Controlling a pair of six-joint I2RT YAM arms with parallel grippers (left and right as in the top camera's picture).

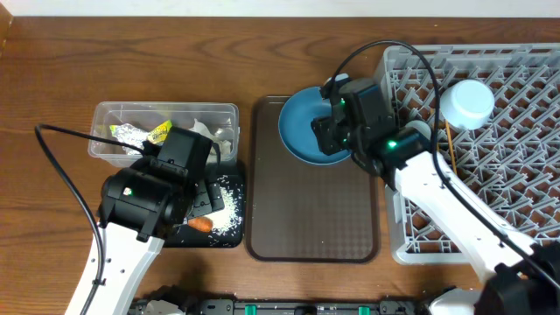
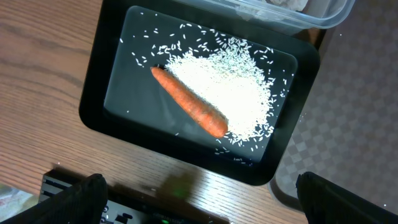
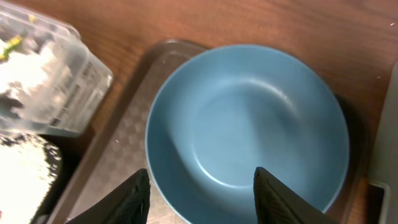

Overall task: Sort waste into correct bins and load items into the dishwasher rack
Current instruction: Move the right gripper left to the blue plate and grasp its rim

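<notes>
The large round blue plate (image 3: 249, 124) lies at the upper end of the brown textured serving tray (image 1: 315, 219), centre-top of the overhead frame, just left of the grey pegged dishwasher rack (image 1: 507, 105). The arm hides its right edge there, so I cannot tell whether it touches the rack. The right gripper (image 3: 200, 177) hovers above the plate's near rim, its jaws apart and gripping nothing.

The plate looks stiff, smooth and likely slippery, heavier than the waste, and breakable if dropped. Pinching across the raised rim is the best hold.

At lower left, the left gripper (image 2: 202, 186) hangs spread wide and empty above the flat black tray (image 2: 93, 106) holding the orange carrot (image 2: 189, 102) and white rice (image 2: 236, 87).
</notes>
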